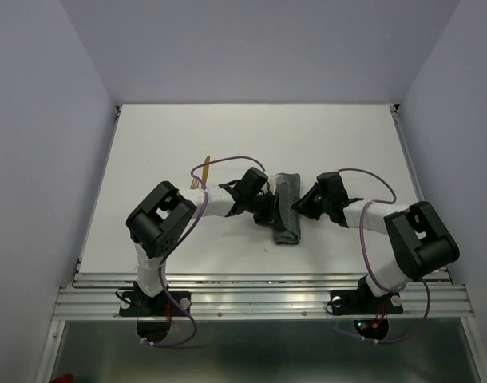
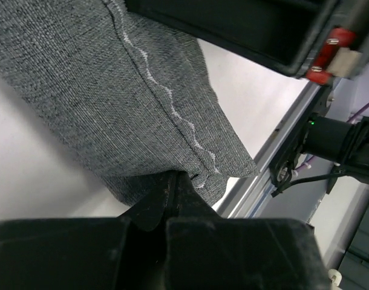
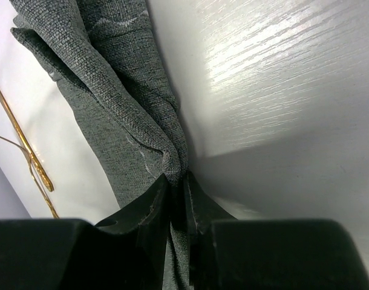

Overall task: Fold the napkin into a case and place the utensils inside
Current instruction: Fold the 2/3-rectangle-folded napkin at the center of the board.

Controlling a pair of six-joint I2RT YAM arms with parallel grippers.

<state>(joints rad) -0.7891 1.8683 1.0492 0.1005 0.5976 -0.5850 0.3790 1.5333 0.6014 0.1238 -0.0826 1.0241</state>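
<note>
The dark grey napkin lies as a narrow folded strip mid-table, between my two grippers. My right gripper is shut on a bunched fold of the napkin, and cloth shows between its fingers. My left gripper is shut, its tips against the near edge of the napkin, by the pale hem stitching. No cloth shows between those tips. The orange-brown utensils lie on the table left of the napkin, partly behind the left arm. They also show in the right wrist view.
Metal rails run along the table's near edge, just beyond the napkin's near end in the left wrist view. The right arm's base stands there. Pale walls enclose the white table on three sides.
</note>
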